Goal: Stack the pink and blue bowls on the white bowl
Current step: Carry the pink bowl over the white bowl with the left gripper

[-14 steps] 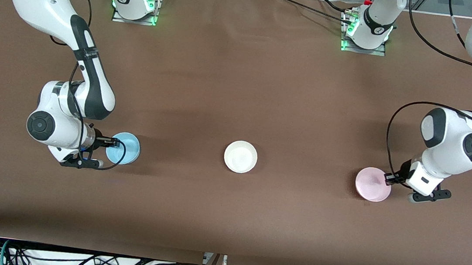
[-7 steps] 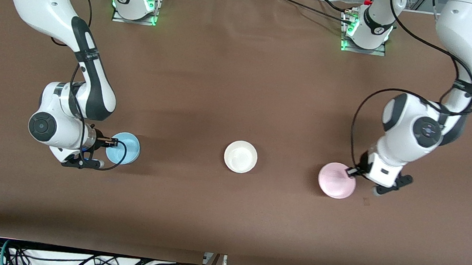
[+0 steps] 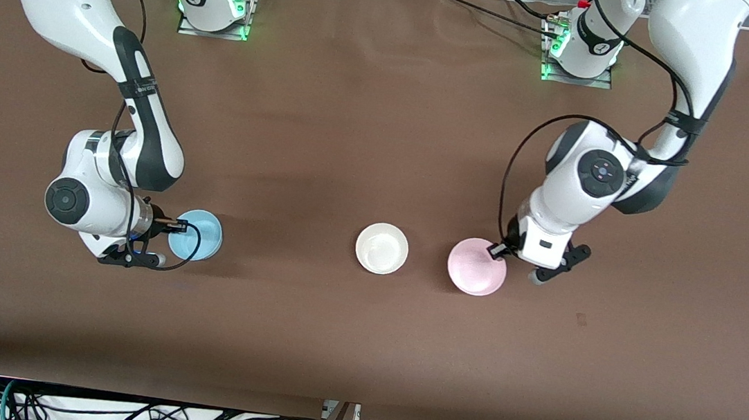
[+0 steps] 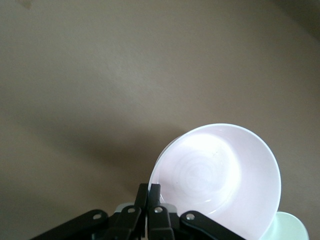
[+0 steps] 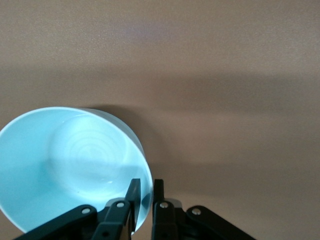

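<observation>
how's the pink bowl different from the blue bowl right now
The pink bowl hangs from the left gripper, close beside the white bowl. The blue bowl sits by the right arm's end, its rim between the right gripper fingers. Both look equal-sized, round and shallow.

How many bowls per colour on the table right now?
Pink bowl: 0
Blue bowl: 1
White bowl: 1
Total: 2 bowls
</observation>
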Controlling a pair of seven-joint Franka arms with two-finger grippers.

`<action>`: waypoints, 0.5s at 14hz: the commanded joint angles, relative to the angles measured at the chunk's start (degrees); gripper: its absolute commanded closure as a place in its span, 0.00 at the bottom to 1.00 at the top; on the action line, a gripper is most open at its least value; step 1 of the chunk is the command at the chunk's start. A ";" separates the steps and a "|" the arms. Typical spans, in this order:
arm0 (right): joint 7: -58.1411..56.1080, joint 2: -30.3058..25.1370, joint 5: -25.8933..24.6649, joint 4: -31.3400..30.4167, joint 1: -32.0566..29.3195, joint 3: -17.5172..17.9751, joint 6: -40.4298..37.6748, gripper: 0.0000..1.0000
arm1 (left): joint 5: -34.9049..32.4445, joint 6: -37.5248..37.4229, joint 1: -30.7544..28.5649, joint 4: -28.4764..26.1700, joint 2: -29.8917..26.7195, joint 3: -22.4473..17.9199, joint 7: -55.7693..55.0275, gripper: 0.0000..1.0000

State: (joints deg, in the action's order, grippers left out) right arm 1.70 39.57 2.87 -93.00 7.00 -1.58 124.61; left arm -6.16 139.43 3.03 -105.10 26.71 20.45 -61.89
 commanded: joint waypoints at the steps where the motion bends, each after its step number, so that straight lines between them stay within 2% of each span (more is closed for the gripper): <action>1: -0.38 0.69 0.83 0.80 -0.15 0.17 -0.07 1.00 | -0.69 -1.18 4.34 2.97 0.36 -0.76 -7.52 1.00; 7: -0.65 -1.24 1.18 1.94 0.20 0.17 -1.56 1.00 | -0.69 -1.27 11.11 7.01 3.96 -1.55 -16.23 1.00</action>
State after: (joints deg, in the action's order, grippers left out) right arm 1.63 39.18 3.60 -92.07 7.11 -1.45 124.29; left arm -6.16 139.36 11.44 -100.94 28.65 20.14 -75.43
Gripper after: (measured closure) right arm 0.965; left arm 0.974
